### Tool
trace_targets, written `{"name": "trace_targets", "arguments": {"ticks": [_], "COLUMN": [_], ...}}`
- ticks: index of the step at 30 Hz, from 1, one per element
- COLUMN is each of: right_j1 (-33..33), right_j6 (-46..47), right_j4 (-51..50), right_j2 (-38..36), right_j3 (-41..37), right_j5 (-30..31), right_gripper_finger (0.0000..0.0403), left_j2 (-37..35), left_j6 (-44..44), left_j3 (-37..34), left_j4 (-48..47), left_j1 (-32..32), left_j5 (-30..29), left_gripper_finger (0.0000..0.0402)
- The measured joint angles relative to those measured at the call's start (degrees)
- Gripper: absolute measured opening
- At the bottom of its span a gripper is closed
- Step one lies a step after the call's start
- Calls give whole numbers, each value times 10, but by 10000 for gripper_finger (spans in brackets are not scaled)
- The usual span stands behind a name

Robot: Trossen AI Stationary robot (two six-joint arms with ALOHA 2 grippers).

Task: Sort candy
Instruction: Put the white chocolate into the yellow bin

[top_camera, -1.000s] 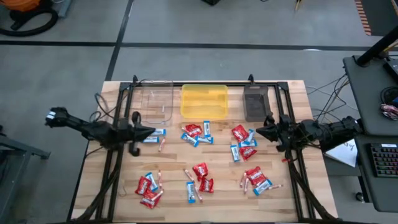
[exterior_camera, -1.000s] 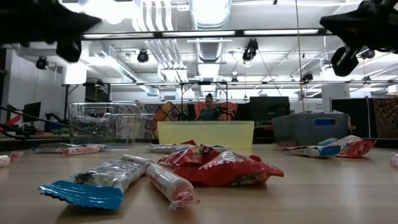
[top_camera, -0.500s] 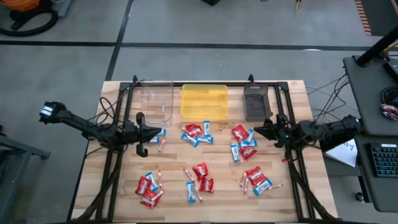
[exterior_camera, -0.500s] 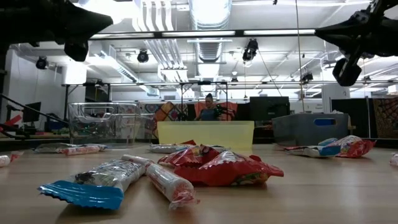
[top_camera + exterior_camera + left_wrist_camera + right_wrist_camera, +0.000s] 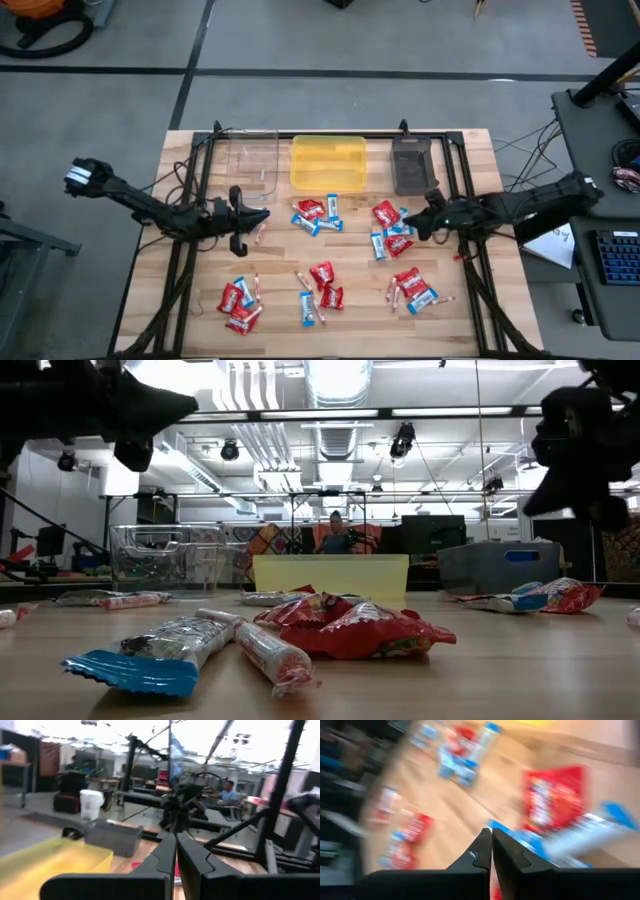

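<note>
Both hands above the candy
Left hand and right hand have fingers together, holding nothing, over the surface.

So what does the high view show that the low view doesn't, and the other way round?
Only the high view shows the whole layout: the candy scattered in clusters over the wooden table, with the left tool and right tool reaching inward from opposite sides. Only the low view shows the room behind: ceiling lights, desks and a person beyond the trays. Both show the clear tray, yellow tray and dark tray lined along the far edge, all apparently without candy.
</note>
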Motion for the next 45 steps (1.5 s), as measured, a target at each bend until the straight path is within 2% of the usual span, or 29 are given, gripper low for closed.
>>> {"name": "trace_targets", "arguments": {"ticks": [5,11,16,23,29,38,45], "right_j1": [0,0,0,0,-3,-36,-58], "right_j6": [2,49,50,113,135,135,112], "right_j4": [-181,-198,-193,-191,-169,-124,-94], "right_j2": [79,152,194,255,317,412,468], "right_j3": [96,148,169,171,171,170,170], "right_j5": [4,-14,-25,-8,7,6,4], "right_gripper_finger": [9,20,76,177,222,218,191], "left_j2": [30,51,43,32,36,57,66], "left_j6": [-73,-99,-82,-75,-73,-73,-73], "left_j3": [0,0,0,0,0,0,0], "left_j4": [3,27,39,45,44,43,44], "left_j1": [0,0,0,0,0,0,0], "left_j5": [-83,-101,-101,-100,-100,-100,-100], "left_gripper_finger": [0,0,0,0,0,0,0]}}
